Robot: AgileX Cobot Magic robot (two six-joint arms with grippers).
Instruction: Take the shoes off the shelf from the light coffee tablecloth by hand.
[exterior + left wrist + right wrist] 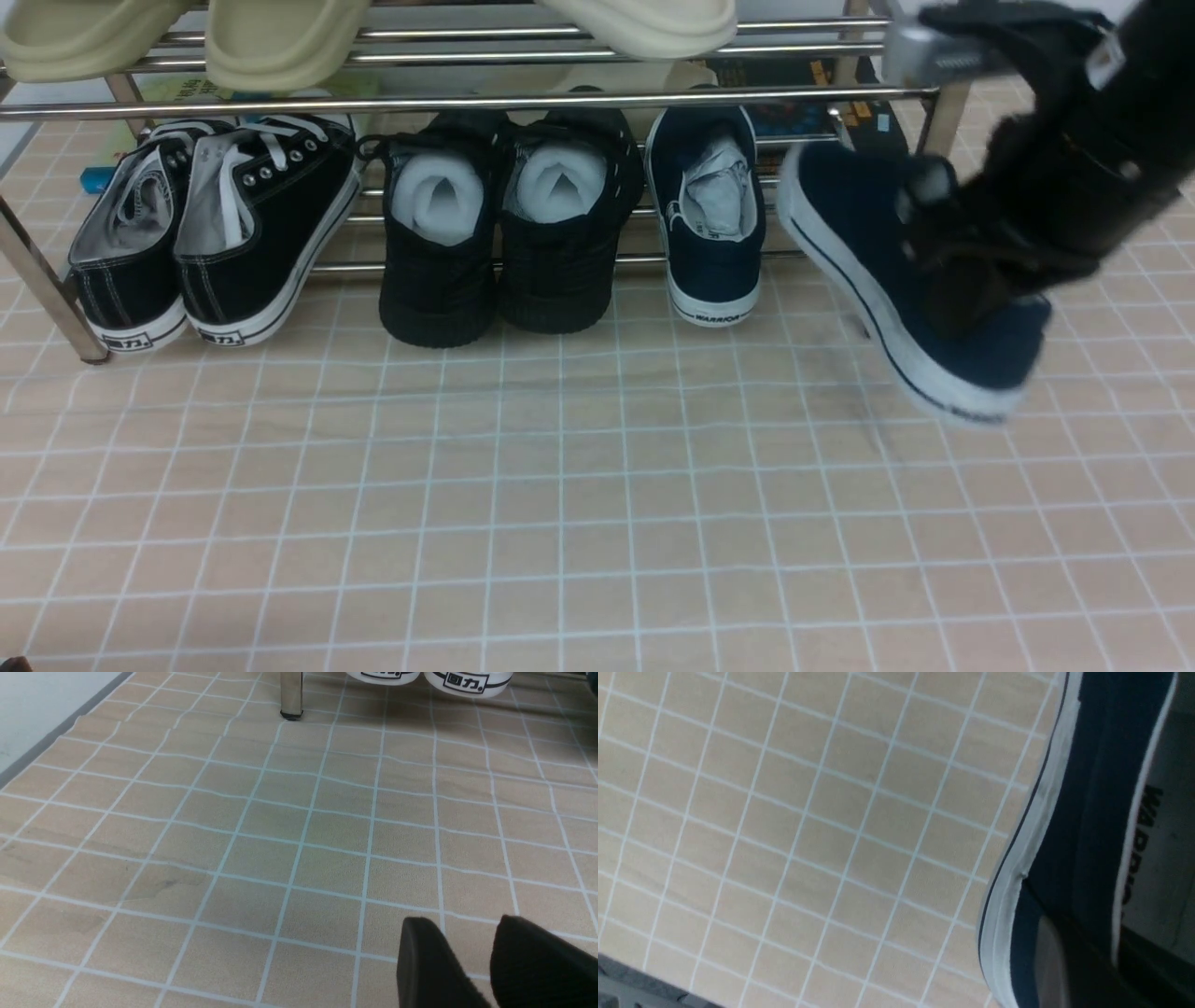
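Beige tablecloth (560, 485); "WARRIOR" on navy shoe (859, 224)

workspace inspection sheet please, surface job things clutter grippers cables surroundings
surface: beige-tan cloth with white grid lines, slightly wrinkled
job's things: one navy blue canvas slip-on shoe on the lower tier of the chrome tube rack; its twin tilted, out of the rack
clutter: black lace-up sneakers, all-black textured shoes, cream slippers on the top tier
grippers: right gripper shut on the twin; left gripper jaws apart, empty
cables: nothing seen
surroundings: white wall beside the cloth
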